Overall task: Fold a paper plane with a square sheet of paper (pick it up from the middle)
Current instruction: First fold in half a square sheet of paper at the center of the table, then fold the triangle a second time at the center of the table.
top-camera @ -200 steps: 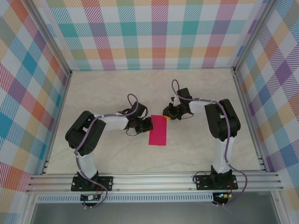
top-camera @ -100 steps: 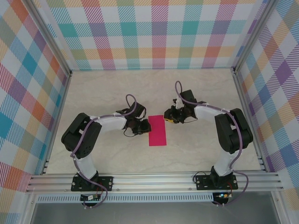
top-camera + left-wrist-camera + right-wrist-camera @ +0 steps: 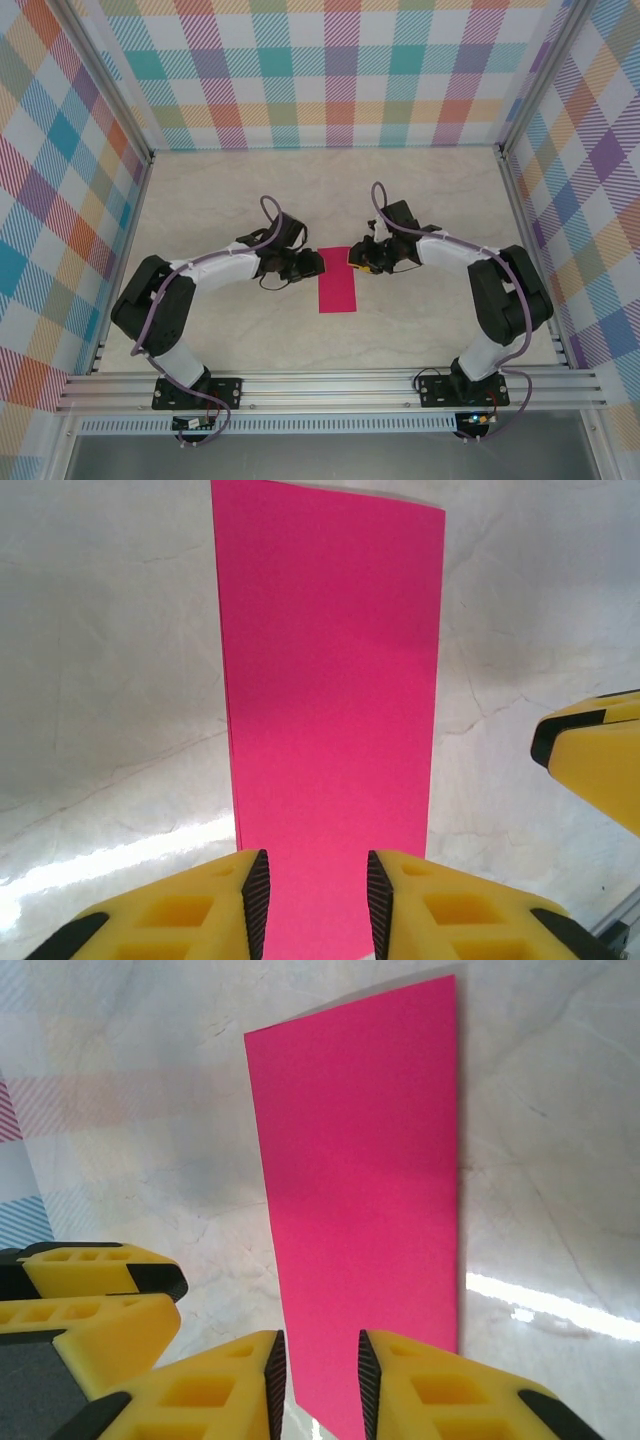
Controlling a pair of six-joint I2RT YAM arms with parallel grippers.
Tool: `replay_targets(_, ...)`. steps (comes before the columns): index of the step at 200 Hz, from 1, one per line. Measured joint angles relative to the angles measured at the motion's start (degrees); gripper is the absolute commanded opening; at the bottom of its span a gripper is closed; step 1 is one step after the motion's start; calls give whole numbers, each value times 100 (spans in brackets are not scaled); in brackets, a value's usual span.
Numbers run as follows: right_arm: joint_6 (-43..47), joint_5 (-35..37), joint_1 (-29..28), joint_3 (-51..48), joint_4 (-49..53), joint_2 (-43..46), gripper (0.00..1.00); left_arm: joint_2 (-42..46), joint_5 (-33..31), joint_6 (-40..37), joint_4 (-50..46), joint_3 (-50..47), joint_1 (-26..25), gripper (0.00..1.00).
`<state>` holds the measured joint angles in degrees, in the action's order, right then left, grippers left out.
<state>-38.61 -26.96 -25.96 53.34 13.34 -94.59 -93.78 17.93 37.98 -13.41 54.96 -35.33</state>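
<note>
Pink paper sheet (image 3: 338,280) flat on table (image 3: 240,200), left claw (image 3: 317,878) and right claw (image 3: 319,1358) slightly parted at its sides

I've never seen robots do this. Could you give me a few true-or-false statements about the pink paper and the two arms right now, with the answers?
1. The pink paper lies flat on the table. True.
2. The paper is folded into a pointed plane. False: it is a plain narrow rectangle.
3. The left tool and the right tool sit at opposite sides of the paper. True.
4. The right tool is clamped shut. False: its fingers stand apart, with paper showing in the gap.
5. The left tool holds the paper up in the air. False: the paper rests on the table.
</note>
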Motion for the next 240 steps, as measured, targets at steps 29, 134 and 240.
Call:
replay_targets(29,-125,50,-4,-254,2,212,31,118,131,61,42,-162,116,39)
replay_targets(134,-192,-46,-332,-275,-15,-365,33,-149,778,579,739,-516,404,40)
replay_targets(240,-192,83,-337,-431,-35,-428,33,-254,966,616,780,-533,404,41)
